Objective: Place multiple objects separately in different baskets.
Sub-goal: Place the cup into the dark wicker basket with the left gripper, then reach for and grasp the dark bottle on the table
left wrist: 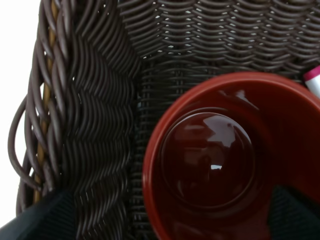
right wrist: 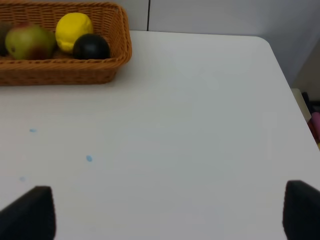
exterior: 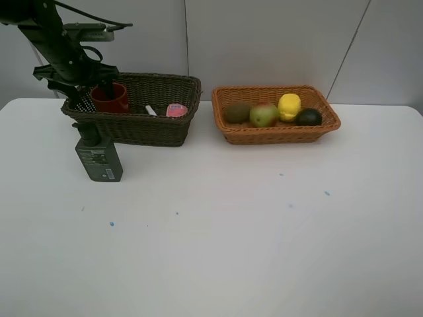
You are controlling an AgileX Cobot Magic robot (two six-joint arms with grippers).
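Note:
The red cup (exterior: 110, 98) (left wrist: 220, 160) stands upright in the left end of the dark brown basket (exterior: 153, 129) (left wrist: 100, 125). My left gripper (exterior: 99, 89) (left wrist: 165, 220) hangs open right over the cup, its fingertips wide apart and off the rim. The white marker (exterior: 151, 110) (left wrist: 312, 80) and the pink bottle (exterior: 176, 109) lie in the same basket. The dark green pump bottle (exterior: 99, 156) stands on the table in front of it. In the light basket (exterior: 277, 135) (right wrist: 65, 70) sit the kiwi (exterior: 236, 113), pear (exterior: 263, 115) (right wrist: 29, 42), lemon (exterior: 289, 106) (right wrist: 73, 29) and dark green fruit (exterior: 308, 117) (right wrist: 91, 47). My right gripper (right wrist: 165, 215) is open above bare table.
The white table (exterior: 231, 231) runs wide in front of both baskets, with a few small blue specks (exterior: 111, 224). Its right edge (right wrist: 287, 80) shows in the right wrist view. The left arm (exterior: 56, 39) leans in from the back left.

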